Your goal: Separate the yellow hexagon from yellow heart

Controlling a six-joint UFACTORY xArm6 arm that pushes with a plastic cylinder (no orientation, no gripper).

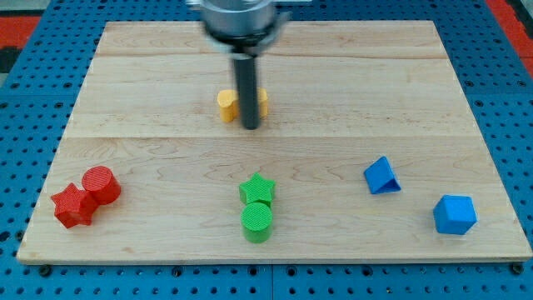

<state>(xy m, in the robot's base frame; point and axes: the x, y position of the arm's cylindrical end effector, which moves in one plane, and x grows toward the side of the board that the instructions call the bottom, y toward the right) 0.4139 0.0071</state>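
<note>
My tip [251, 126] (rod upright) between yellow blocks [226, 105]

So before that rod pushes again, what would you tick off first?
1. My tip shows: ok, at the view's bottom edge of the yellow pair.
2. Yellow block at the rod's left and yellow block at its right both seen: ok, but the rod hides which is hexagon, which heart: cannot tell.
3. Yellows already apart: cannot tell, the rod covers the middle.
4. Other blocks far off: ok, green star and red cylinder sit low on the board.
5. Yellows away from board edges: ok.
</note>
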